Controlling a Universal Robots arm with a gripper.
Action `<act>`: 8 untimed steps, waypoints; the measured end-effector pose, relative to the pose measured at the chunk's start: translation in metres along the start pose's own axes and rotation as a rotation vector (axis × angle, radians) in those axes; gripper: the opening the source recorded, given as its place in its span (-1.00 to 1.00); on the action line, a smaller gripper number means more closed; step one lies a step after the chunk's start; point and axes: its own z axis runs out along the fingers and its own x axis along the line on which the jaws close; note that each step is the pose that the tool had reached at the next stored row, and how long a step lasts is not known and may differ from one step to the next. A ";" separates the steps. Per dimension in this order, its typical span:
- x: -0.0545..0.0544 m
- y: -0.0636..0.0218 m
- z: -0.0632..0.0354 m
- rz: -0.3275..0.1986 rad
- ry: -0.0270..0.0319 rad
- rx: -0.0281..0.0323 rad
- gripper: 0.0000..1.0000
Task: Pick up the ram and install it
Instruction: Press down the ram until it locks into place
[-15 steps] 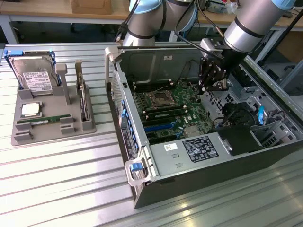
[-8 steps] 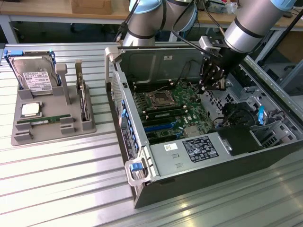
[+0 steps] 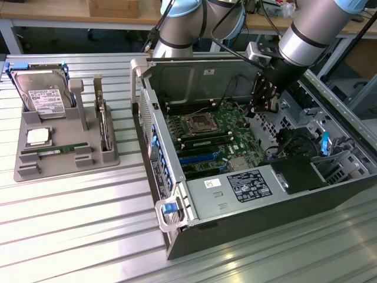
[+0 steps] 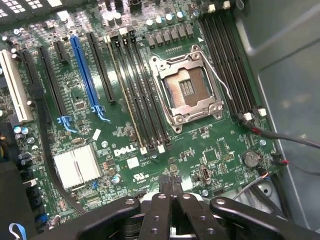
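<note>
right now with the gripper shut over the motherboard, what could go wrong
1. The gripper, shut and holding nothing, hangs close over the motherboard; a low move could knock small components near the CPU socket.
2. Loose wires run along the board's edge beside the memory slots and could snag the fingers.
3. A ram stick lies on the grey tray, outside the case, so it may go uninstalled.

Open computer case (image 3: 253,177), side panel off: the motherboard (image 3: 215,132) is reachable from above. Around the CPU socket (image 4: 187,90), access is bounded by the case walls, the metal retention lever along the socket's edge, and red-black cables (image 4: 280,137) beside the board.
</note>
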 end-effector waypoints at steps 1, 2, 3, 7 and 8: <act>0.000 -0.0001 0.0001 0.012 0.0011 0.0018 -0.80; 0.000 -0.0004 0.0001 0.034 0.0029 0.0049 -0.80; 0.000 -0.0006 0.0002 0.053 0.0041 0.0075 -0.80; 0.000 -0.0007 0.0006 0.126 0.0028 0.0151 -0.80; 0.000 -0.0008 0.0007 0.141 0.0022 0.0166 -0.80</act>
